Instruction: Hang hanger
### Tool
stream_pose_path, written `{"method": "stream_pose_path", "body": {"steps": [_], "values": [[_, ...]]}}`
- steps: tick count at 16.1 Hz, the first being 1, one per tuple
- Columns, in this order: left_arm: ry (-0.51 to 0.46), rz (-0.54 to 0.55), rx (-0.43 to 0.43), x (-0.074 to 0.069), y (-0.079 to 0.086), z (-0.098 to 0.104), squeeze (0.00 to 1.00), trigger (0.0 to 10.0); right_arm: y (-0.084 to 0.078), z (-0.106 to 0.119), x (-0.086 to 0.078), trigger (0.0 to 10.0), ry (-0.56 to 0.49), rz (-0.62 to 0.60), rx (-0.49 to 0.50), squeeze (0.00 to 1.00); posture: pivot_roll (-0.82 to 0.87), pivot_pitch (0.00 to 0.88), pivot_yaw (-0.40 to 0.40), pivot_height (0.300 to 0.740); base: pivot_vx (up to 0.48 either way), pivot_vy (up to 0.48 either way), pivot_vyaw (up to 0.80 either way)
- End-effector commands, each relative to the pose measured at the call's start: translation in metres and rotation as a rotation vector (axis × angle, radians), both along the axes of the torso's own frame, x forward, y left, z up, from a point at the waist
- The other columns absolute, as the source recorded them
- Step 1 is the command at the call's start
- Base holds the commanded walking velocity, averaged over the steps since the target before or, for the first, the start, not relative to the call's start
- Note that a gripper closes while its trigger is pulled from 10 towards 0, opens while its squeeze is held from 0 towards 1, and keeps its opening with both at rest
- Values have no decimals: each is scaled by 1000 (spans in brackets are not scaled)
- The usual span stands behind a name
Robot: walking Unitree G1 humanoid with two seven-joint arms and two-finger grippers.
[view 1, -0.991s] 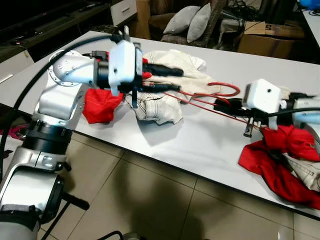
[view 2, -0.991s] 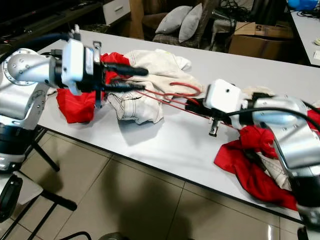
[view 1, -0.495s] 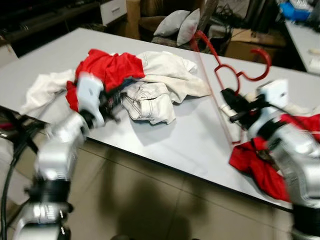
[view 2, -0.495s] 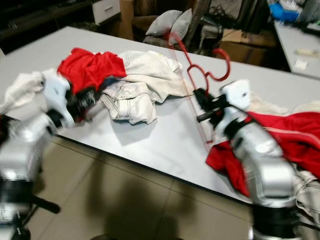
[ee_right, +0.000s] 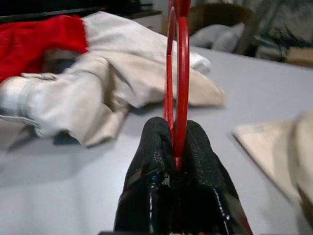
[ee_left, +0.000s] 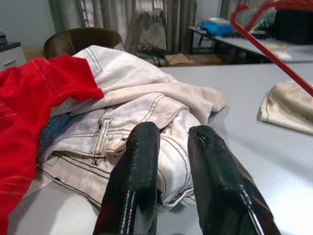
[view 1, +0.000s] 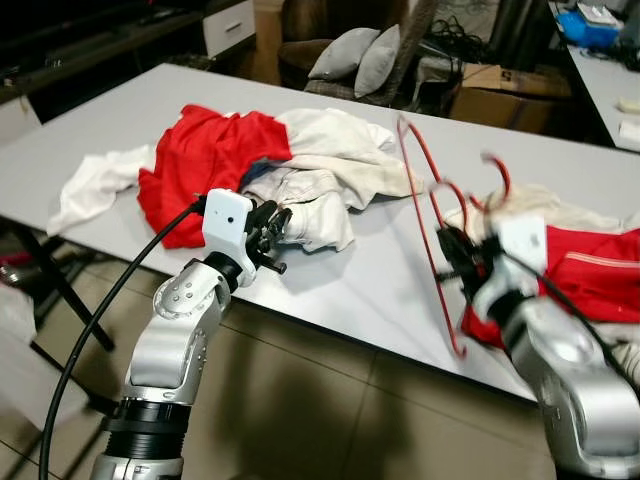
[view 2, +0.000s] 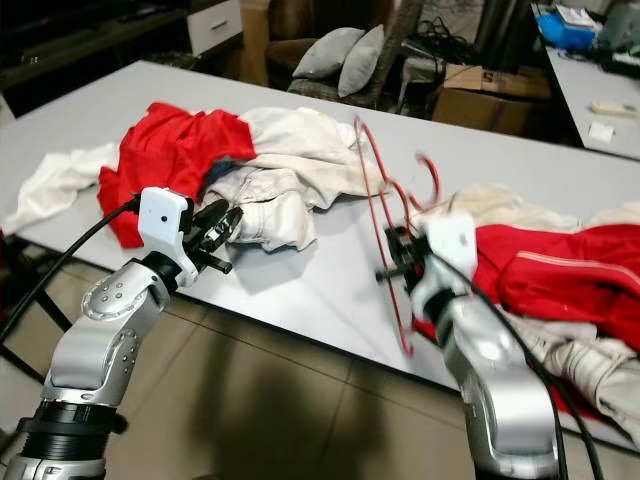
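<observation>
My right gripper [view 1: 455, 262] is shut on a thin red hanger [ee_right: 182, 73] and holds it upright above the grey table [view 1: 370, 290], near the front edge. The hook end points up and away, blurred. In the right wrist view my right gripper [ee_right: 173, 125] pinches the hanger's wire between both fingers. My left gripper [view 1: 275, 225] hovers low at the front edge, pointing at crumpled cream jeans [view 1: 320, 215]. In the left wrist view my left gripper [ee_left: 173, 132] is open by a narrow gap, with nothing in it.
A red shirt [view 1: 215, 160] and a white garment [view 1: 95, 180] lie left of the jeans. More red clothing [view 1: 590, 275] and a beige cloth [view 1: 545, 205] are heaped at the right. A chair with grey pillows [view 1: 360, 55] and a cardboard box [view 1: 500, 85] stand behind.
The right gripper turned the hanger upright. The left gripper came off the hanger and dropped back to the table's front edge. The camera view also shifted.
</observation>
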State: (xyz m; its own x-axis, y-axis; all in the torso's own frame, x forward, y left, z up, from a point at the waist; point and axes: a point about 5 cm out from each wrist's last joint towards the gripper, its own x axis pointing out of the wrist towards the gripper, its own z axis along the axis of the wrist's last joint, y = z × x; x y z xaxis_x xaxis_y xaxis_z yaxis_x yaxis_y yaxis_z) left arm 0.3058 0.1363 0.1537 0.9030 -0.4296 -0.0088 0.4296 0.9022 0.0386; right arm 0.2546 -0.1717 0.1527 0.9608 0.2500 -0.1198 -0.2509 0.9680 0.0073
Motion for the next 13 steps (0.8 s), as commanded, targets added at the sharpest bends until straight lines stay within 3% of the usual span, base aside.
{"method": "stream_pose_path", "body": {"steps": [1,2,3,5,8,12,13], "values": [[15,5,19,-1,-1,-1,0,10000,-6,12,-5,10000,-82,-50,-27,0,-99,3,57,740,0,0,0],[21,1,12,-1,-3,0,0,10000,-14,9,-8,10000,-72,-128,-22,0,-107,19,65,740,0,0,0],[24,-5,28,0,-5,-1,0,10000,-25,-2,-14,10000,43,-194,1,0,-121,41,79,740,-349,0,0],[35,-12,34,0,-3,-2,0,10000,-33,-6,-19,10000,27,-241,-21,0,-140,49,93,740,-352,0,0],[47,-22,35,1,0,-5,0,10000,-35,-13,-34,10000,42,-248,-17,0,-170,48,123,740,-359,0,0],[77,-26,23,3,-3,-9,0,10000,-29,-10,-37,10000,32,-237,-31,0,-178,63,145,740,-251,0,0],[97,-1,-68,4,-3,-9,0,10000,-27,-10,-39,10000,25,-215,-19,0,-176,63,146,740,0,0,0]]}}
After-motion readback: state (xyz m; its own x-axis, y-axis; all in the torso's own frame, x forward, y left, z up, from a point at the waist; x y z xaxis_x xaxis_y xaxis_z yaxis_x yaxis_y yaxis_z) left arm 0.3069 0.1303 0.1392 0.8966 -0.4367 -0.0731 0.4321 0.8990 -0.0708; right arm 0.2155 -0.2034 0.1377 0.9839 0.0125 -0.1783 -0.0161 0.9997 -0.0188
